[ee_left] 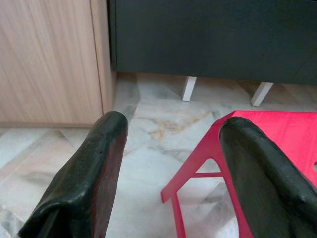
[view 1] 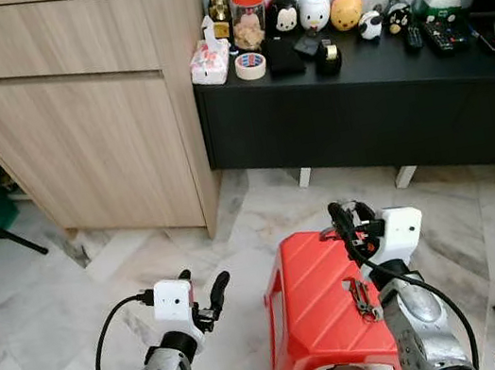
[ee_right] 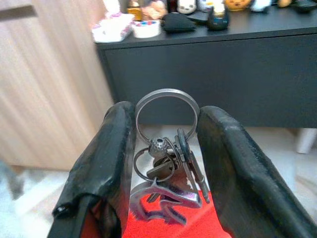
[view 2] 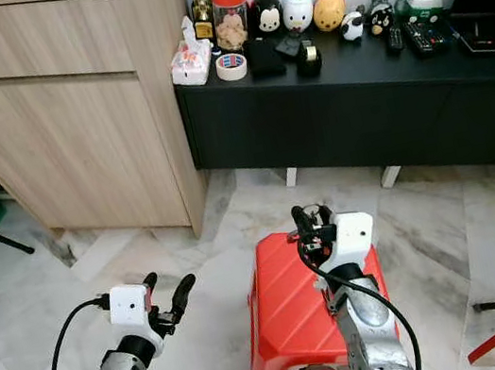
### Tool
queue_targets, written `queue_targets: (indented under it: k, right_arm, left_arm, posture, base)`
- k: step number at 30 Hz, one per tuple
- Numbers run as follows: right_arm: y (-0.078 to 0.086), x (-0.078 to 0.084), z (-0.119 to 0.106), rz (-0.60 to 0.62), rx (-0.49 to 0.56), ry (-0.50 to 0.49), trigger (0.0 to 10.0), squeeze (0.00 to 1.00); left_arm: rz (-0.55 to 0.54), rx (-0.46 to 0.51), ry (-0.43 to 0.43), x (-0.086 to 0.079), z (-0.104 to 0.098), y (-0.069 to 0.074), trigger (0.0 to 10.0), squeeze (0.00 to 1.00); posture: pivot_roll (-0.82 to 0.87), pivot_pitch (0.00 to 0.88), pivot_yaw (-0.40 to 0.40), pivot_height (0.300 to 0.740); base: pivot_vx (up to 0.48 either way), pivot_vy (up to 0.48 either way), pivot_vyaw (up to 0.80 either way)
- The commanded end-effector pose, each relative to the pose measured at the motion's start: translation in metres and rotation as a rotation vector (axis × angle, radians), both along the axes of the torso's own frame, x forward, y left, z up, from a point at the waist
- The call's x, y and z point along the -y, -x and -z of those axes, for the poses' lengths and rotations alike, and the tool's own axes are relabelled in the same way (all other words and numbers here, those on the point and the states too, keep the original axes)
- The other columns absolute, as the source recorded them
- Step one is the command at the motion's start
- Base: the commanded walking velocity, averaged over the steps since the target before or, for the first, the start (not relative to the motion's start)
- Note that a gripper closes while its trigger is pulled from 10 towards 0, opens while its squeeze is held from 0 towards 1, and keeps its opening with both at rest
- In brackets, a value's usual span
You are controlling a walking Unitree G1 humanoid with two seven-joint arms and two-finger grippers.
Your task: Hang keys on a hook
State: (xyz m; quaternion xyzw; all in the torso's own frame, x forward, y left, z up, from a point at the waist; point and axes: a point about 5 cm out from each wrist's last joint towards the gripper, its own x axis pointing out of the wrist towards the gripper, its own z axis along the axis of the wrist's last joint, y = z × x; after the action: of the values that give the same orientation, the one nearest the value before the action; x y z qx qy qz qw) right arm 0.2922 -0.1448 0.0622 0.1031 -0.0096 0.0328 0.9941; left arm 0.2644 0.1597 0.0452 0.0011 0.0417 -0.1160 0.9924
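Steel key ring [ee_right: 167, 113] pinched in right gripper [ee_right: 166, 144] — light, rigid, slippery; keys [ee_right: 171, 166] dangle loose. Grip the ring. Left gripper [ee_left: 173, 168] spread, idle.

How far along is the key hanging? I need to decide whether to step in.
Done: the right claw is shut on the key ring, with the keys dangling between its fingers above the red stool.
In hand: carrying them, facing the wooden cabinet and black console.
Left: finding a hook, which I cannot make out here, and hanging the ring. The left claw is open.
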Motion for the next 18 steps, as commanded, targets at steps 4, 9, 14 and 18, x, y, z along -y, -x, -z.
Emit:
queue_targets:
  k: [4,9,14,18]
  right_arm:
    - [0.006,0.012,-0.005,0.112,0.043,0.006,10.0,0.00]
    - [0.008,0.011,-0.008,0.119,0.055,0.011,10.0,0.00]
    - [0.012,0.008,-0.006,0.125,0.046,0.020,10.0,0.00]
    - [0.015,0.007,-0.003,0.120,0.037,0.026,10.0,0.00]
  left_arm:
    - [-0.040,-0.003,0.012,-0.001,0.002,-0.001,10.0,0.00]
    - [-0.057,-0.005,0.019,-0.002,0.002,-0.002,10.0,0.00]
    - [-0.061,-0.007,0.014,-0.003,0.003,-0.002,10.0,0.00]
    - [-0.069,-0.006,0.010,-0.005,0.005,-0.001,10.0,0.00]
  posture:
    - [0.01,0.054,-0.086,0.648]
    - [0.01,0.065,-0.079,0.648]
    - [0.01,0.055,-0.080,0.648]
    - [0.01,0.020,-0.083,0.678]
  base:
    - [0.000,0.000,0.00]
    - [0.000,0.000,0.00]
    - [0.000,0.000,0.00]
    - [0.000,0.000,0.00]
